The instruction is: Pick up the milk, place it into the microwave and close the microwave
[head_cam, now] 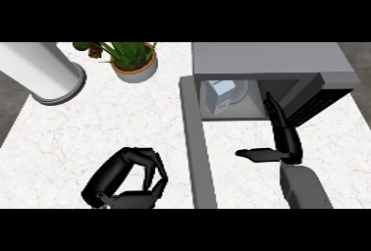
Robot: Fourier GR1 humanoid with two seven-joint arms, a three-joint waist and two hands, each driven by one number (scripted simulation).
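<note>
**Operator:** Head view. Report the state of each robot hand.

**Technician:** Right robot hand (281,128): fingers straight, thumb spread wide, holding nothing. Its fingertips reach into the opening of the microwave (268,59). Left robot hand (127,181): fingers curled together with nothing in them, low over the tabletop (58,132).

**Operator:** Locate the milk and list container contents.

**Technician:** The milk (220,95) stands upright inside the microwave cavity, ahead and to the left of the right robot hand's fingertips and apart from them. A pale round object also shows in the cavity. A plant pot (134,66), far ahead of the left robot hand, holds a green plant.

**Operator:** Possible faults from here?

**Technician:** The door (199,162) stands open between the two hands, just left of the right thumb. Placement looks complete and closing remains.

- Fault one: the door swings while fingers occupy the opening. They would block it.
- Fault two: the right robot hand drifts left on withdrawal, clips the milk and tips it.
</note>
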